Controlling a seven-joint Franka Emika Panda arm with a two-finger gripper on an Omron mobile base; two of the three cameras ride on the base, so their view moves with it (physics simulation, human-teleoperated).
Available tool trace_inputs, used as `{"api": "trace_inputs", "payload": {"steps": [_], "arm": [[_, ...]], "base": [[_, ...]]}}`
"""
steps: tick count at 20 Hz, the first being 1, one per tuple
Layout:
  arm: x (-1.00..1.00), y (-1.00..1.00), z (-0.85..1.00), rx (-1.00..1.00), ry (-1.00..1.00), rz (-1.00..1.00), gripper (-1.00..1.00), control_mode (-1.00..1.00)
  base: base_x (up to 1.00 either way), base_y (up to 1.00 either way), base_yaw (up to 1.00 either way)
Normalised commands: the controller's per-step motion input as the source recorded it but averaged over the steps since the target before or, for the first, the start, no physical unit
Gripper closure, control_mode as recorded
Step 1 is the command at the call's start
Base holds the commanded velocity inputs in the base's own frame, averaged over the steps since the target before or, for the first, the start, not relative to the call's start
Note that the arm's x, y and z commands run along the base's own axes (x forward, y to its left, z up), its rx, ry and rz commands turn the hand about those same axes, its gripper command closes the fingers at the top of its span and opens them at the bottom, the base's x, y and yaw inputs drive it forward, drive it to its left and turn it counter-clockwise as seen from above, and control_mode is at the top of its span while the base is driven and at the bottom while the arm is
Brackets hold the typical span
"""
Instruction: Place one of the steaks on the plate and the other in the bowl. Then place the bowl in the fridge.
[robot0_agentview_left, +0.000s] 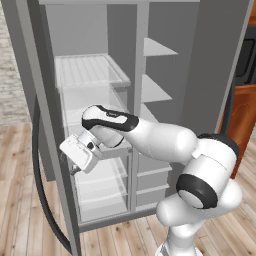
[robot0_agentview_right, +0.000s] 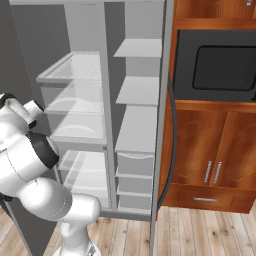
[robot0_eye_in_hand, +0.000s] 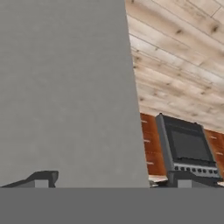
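While the fridge (robot0_agentview_left: 200, 60) stands open with pale shelves (robot0_agentview_left: 90, 70) showing, the arm's hand (robot0_agentview_left: 80, 152) sits at the left door's (robot0_eye_in_hand: 65, 87) edge, jaws spread wide, gripping nothing.

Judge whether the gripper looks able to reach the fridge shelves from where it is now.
Probably yes. The fridge stands open, its shelves bare. The gripper, open and holding nothing, sits at the left door's edge, facing that door, so it would need to turn inward first.
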Motion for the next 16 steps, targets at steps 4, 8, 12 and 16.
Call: {"api": "trace_inputs", "payload": {"steps": [4,8,12,16], "arm": [[0.02,-0.12,0.1,-0.09,0.03,-0.12,-1.0,-1.0],[0.02,-0.9,-0.02,-0.15,-0.08,0.0,-1.0,-1.0],[-0.09,-0.97,-0.25,-0.43,-0.25,0.41,-1.0,-1.0],[-0.02,-0.83,-0.11,-0.4,-0.31,0.42,-1.0,-1.0]], "base": [[0.0,0.0,0.0],[0.0,0.0,0.0],[0.0,0.0,0.0],[0.0,0.0,0.0]]}}
